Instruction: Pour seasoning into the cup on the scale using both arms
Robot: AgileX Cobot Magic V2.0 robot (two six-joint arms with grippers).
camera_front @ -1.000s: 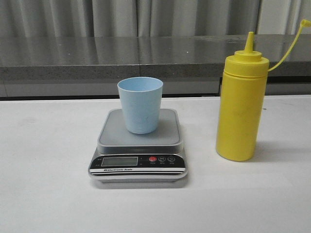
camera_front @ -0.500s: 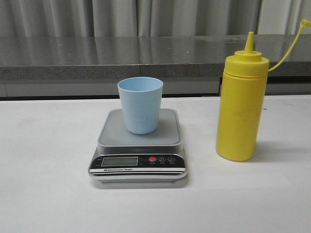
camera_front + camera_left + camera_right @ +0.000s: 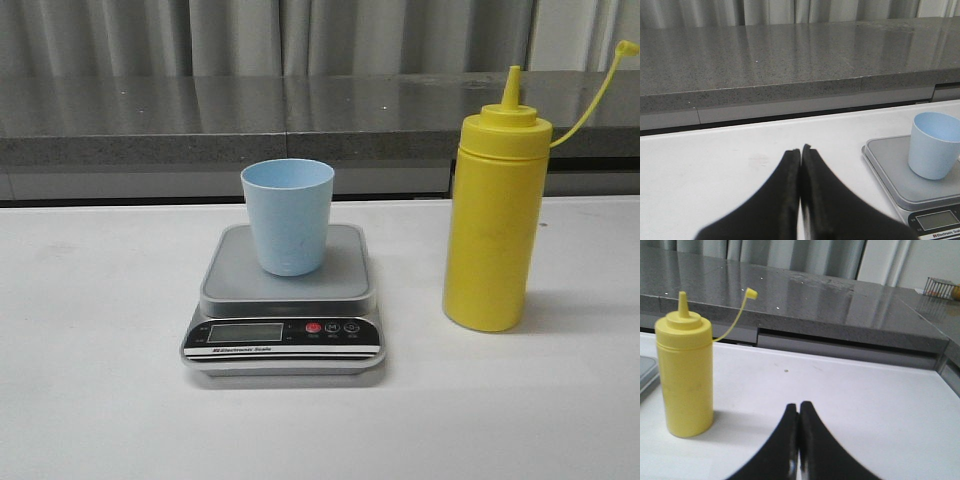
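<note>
The pale blue cup point(image 3: 288, 217) stands upright on the grey platform of the scale point(image 3: 285, 305) at the table's middle. The yellow seasoning bottle point(image 3: 497, 210) stands upright to the right of the scale, its tethered cap hanging off to the right. Neither arm shows in the front view. In the left wrist view my left gripper point(image 3: 800, 150) is shut and empty over bare table, with the cup point(image 3: 935, 145) and scale point(image 3: 905, 175) off to one side. In the right wrist view my right gripper point(image 3: 799, 406) is shut and empty, apart from the bottle point(image 3: 685, 372).
The white table point(image 3: 100, 400) ends at the back against a grey stone ledge point(image 3: 150, 120) with grey curtains behind. A small wire basket point(image 3: 940, 287) sits far off on the ledge in the right wrist view.
</note>
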